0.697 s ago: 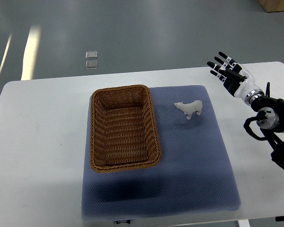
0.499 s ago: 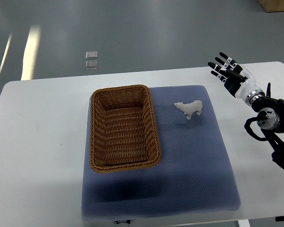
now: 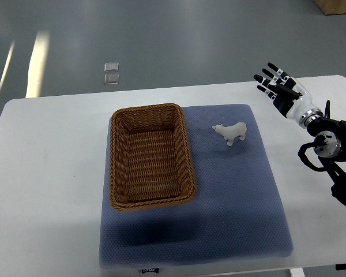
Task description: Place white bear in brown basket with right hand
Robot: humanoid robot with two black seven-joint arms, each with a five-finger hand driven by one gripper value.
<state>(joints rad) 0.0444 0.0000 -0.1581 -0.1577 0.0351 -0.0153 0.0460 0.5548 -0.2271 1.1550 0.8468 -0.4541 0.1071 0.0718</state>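
White and small, the bear [image 3: 232,133] stands on a blue mat [image 3: 230,208] at 3 o'clock from the brown basket [image 3: 151,156], just beside it. At 2 o'clock on the surface [image 3: 46,173], the right hand [image 3: 279,89] hovers with fingers spread, empty. The reach looks best made from above, fingers closing across the bear's body before lifting over the rim.

The right arm is reaching in from the right edge, forearm angling up and left. The right hand [image 3: 278,88] is hovering with fingers [image 3: 266,77] spread, holding nothing.
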